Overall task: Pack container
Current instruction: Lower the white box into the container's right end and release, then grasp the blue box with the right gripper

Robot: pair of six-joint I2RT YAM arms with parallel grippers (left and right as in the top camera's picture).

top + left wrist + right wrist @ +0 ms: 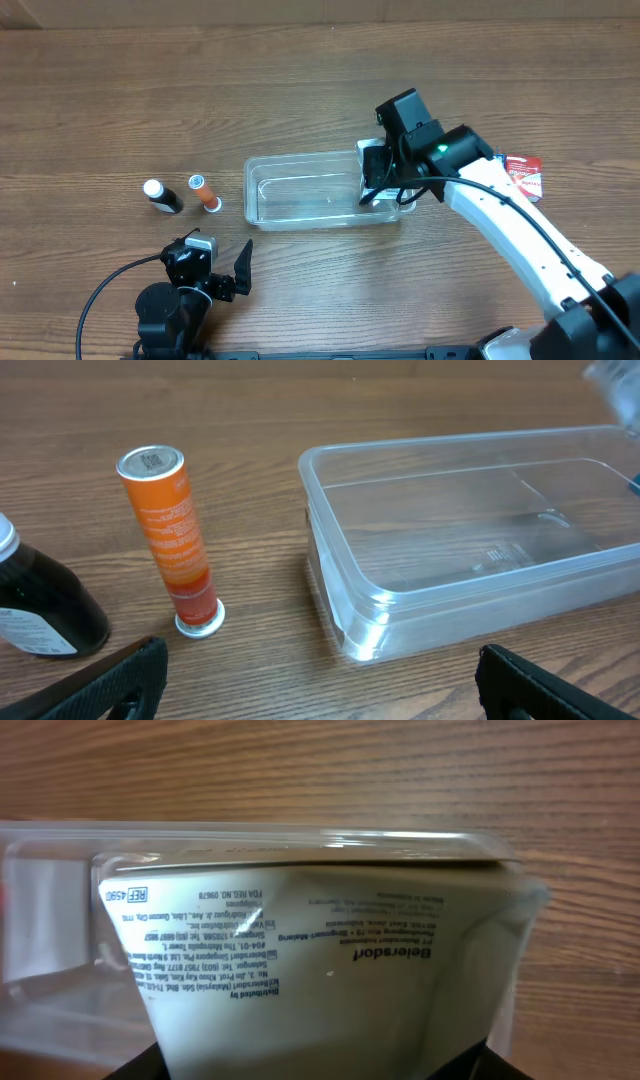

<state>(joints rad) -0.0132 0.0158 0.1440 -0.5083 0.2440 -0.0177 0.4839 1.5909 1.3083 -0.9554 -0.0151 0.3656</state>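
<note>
While I am opening my right end effector [378, 180] to let go of a white pouch [320, 950], with the printed face turned toward my wrist camera, the pouch is at the right end of the container [300, 215]. The clear rim is running across just beyond my fingers, and the pouch is showing through the plastic, so I am judging it to be going in over that end. I cannot tell whether it is already touching the floor of the tub.

The rest of the container, stretching away to the left of this end effector, is sitting empty on the desk [300, 80]. So the packing is only beginning, with one item on its way in.

Just to the right of my right end effector, a red and white packet [525, 175] is lying on the desk, waiting.

My left end effector [218, 265] is hanging wide open and holding nothing, near the tub's left front corner. Ahead of it and to its left, an orange tube [170, 540] and a dark bottle [162, 197] are standing upright side by side, near the container but apart from it. I am counting those as left to pack.
</note>
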